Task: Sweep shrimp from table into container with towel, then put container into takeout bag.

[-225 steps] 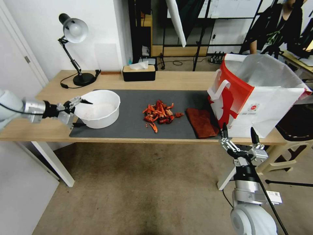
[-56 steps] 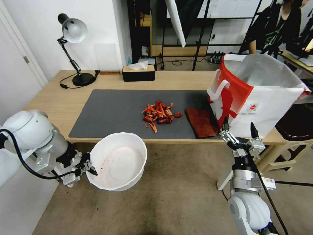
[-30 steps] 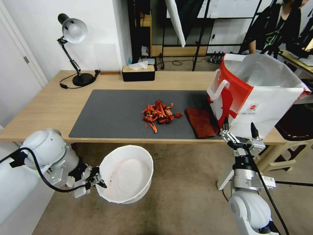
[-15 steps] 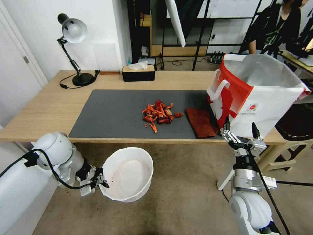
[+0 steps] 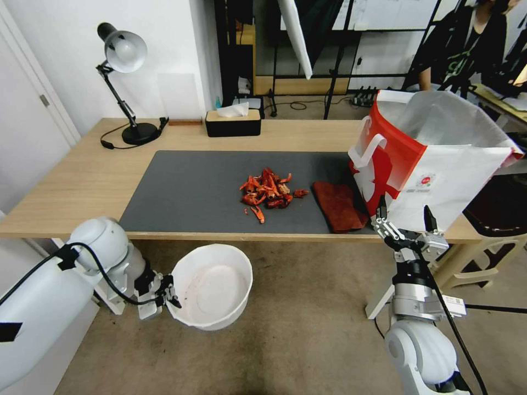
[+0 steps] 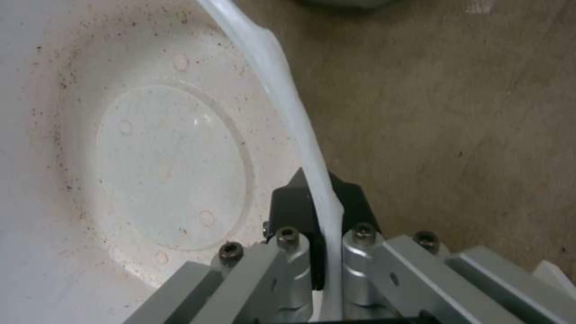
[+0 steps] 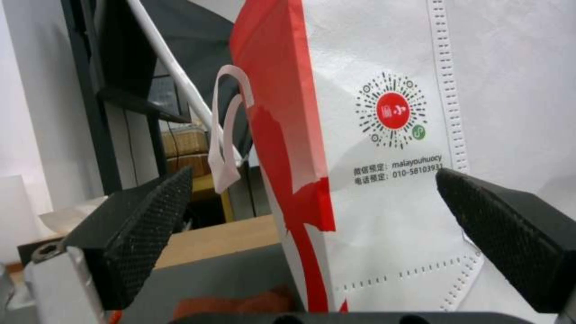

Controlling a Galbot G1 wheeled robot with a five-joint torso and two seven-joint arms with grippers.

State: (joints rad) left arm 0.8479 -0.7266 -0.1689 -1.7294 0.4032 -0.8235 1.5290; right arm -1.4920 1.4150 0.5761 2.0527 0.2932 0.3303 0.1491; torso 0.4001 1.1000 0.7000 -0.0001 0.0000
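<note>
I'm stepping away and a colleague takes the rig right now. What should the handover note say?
Left gripper: shut on the container rim, held below the table front edge.
Right gripper: open, empty, at the front edge beside the takeout bag.
Shrimp piled on the mat; towel flat beside them.
Done: container in hand.
Left: sweeping, bagging.

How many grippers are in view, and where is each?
2. The left gripper is below the table's front edge, clamped on the container's rim. The right gripper is open by the takeout bag.
</note>
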